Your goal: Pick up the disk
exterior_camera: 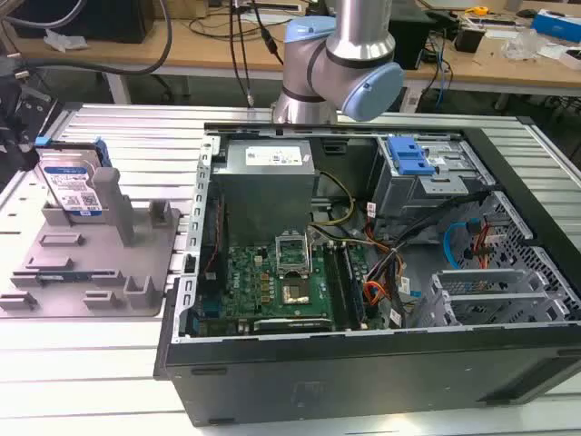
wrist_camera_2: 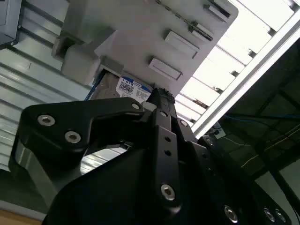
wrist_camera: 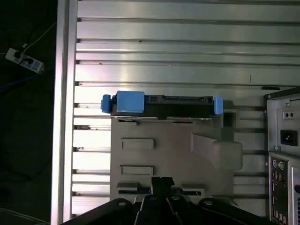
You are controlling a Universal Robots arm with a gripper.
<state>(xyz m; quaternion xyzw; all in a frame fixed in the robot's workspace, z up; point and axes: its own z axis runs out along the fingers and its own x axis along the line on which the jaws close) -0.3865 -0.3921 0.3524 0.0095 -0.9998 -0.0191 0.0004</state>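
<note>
Disk [exterior_camera: 73,186] upright on edge in a slot of the grey fixture plate [exterior_camera: 86,272], at the exterior view's left, beside the open computer case [exterior_camera: 363,363]. Probably propped this way to leave the top edge and blue rails [wrist_camera: 130,102] free for a grasp from above. Seen edge-on in the first wrist view [wrist_camera: 161,101], label side in the second wrist view [wrist_camera_2: 129,88]. Gripper [wrist_camera: 161,182] hanging over the plate, clear of the disk, nothing seen in its grasp. Whether released or clenched, cannot tell.
</note>
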